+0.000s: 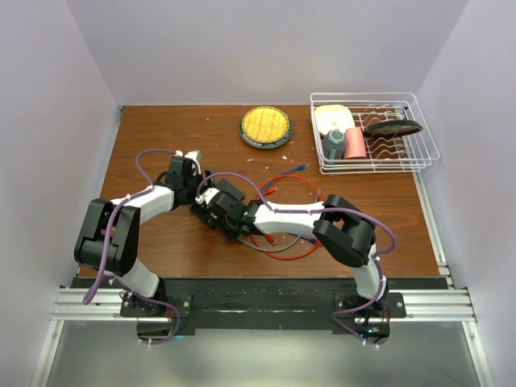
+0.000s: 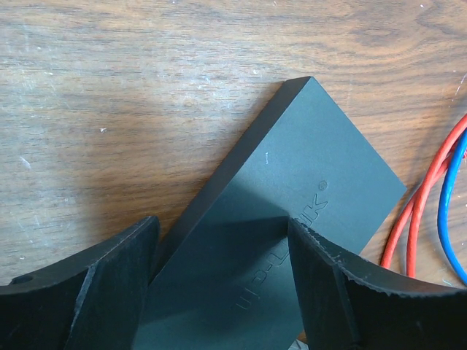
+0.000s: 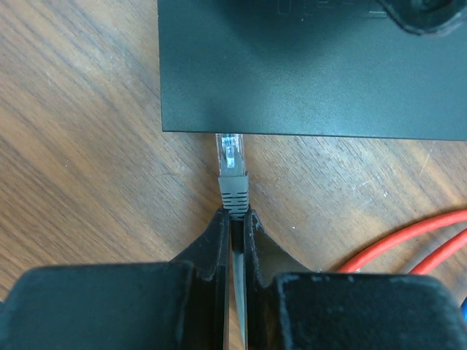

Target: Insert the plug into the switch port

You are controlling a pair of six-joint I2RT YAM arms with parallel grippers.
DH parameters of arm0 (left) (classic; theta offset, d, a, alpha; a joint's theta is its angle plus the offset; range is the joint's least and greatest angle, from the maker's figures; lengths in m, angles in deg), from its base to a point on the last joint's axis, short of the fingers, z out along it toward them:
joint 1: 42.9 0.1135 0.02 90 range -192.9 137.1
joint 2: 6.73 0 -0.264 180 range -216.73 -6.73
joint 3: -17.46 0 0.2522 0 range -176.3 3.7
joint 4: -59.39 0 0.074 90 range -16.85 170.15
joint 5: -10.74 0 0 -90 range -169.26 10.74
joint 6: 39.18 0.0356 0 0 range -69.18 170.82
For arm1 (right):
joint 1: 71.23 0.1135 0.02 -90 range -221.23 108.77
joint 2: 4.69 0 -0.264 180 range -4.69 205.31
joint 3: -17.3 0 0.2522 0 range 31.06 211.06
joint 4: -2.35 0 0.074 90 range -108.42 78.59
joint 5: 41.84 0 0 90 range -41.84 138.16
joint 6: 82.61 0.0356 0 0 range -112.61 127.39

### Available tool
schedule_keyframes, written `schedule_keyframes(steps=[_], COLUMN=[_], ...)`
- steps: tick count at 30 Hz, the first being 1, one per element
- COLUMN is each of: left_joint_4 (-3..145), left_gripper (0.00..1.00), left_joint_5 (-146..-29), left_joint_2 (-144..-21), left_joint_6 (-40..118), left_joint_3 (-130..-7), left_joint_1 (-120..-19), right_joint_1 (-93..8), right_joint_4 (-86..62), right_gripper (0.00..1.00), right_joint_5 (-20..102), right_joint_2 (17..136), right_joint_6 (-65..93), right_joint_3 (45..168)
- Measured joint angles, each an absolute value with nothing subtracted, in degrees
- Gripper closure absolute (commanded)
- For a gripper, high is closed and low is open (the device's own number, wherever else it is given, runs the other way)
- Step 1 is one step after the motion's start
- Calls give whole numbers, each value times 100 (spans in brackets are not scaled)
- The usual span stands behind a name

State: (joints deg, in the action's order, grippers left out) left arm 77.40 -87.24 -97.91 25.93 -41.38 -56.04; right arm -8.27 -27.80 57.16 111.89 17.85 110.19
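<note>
The switch (image 2: 292, 197) is a flat, almost black box lying on the wooden table. My left gripper (image 2: 222, 233) is at it, with one finger (image 2: 109, 284) against its long edge and the other (image 2: 328, 292) over its top face. In the right wrist view the switch (image 3: 306, 65) fills the top. My right gripper (image 3: 233, 213) is shut on a grey cable just behind the plug (image 3: 232, 164). The plug's clear tip meets the switch's near edge. In the top view both grippers (image 1: 193, 189) (image 1: 216, 211) meet left of centre and mostly hide the switch.
Red cable (image 1: 294, 211) and blue cable (image 2: 446, 211) loop on the table right of the switch. A round yellow dish (image 1: 265, 126) sits at the back centre. A white wire rack (image 1: 375, 153) with cups and plates stands at the back right.
</note>
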Motion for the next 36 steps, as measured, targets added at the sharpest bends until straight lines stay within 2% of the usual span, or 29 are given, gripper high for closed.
schedule_keyframes(steps=[36], left_joint_4=[7441], left_gripper=[26], left_joint_5=[-9127], left_joint_2=[-9533], left_joint_6=[2591], left_joint_3=[-3764], left_joint_1=[-5493], right_joint_1=[-737], right_joint_4=[-4146], right_gripper=[100], right_joint_5=[6273], right_joint_2=[11694], right_joint_6=[2238], right_joint_3=[12105])
